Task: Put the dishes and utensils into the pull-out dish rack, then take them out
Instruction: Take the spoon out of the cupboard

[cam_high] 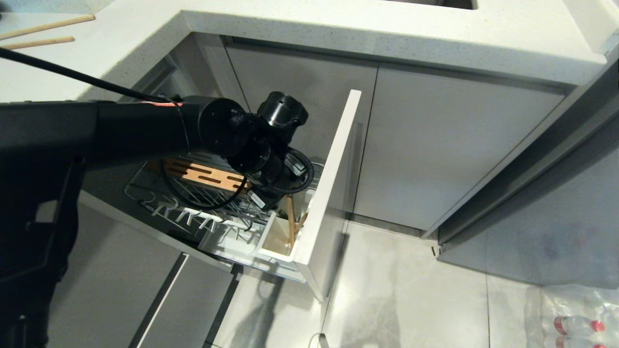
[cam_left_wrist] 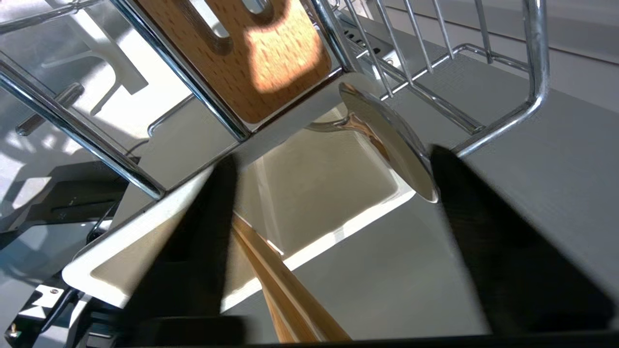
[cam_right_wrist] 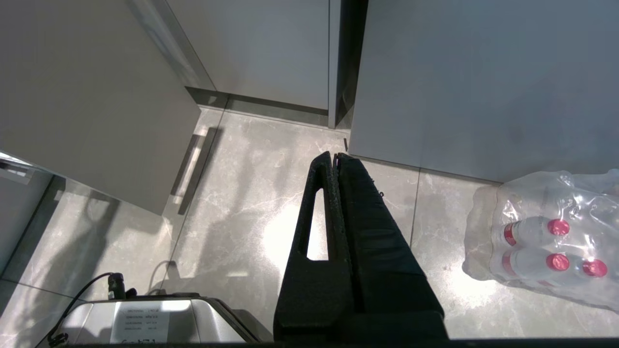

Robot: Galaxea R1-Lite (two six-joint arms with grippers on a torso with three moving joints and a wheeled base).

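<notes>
The pull-out dish rack (cam_high: 203,193) stands drawn out, its pale front panel (cam_high: 333,174) towards the floor. My left arm (cam_high: 261,145) reaches down over the white utensil cup (cam_high: 271,253). Light-wood chopsticks (cam_high: 290,217) lean in that cup. In the left wrist view my left gripper (cam_left_wrist: 331,154) is open above the cup (cam_left_wrist: 338,232). The chopsticks (cam_left_wrist: 285,290) rise between its fingers, close to one finger (cam_left_wrist: 203,241) and not pinched. A shiny metal spoon (cam_left_wrist: 387,140) stands in the cup beside the other finger (cam_left_wrist: 483,227). My right gripper (cam_right_wrist: 336,154) hangs shut over the floor. The dishes are out of view.
Two more wooden sticks (cam_high: 43,26) lie on the white countertop (cam_high: 338,29). Grey cabinet doors (cam_high: 449,154) stand right of the rack. A brown slotted wooden strip (cam_high: 203,174) runs along the rack. A wrapped pack of water bottles (cam_right_wrist: 546,241) sits on the tiled floor.
</notes>
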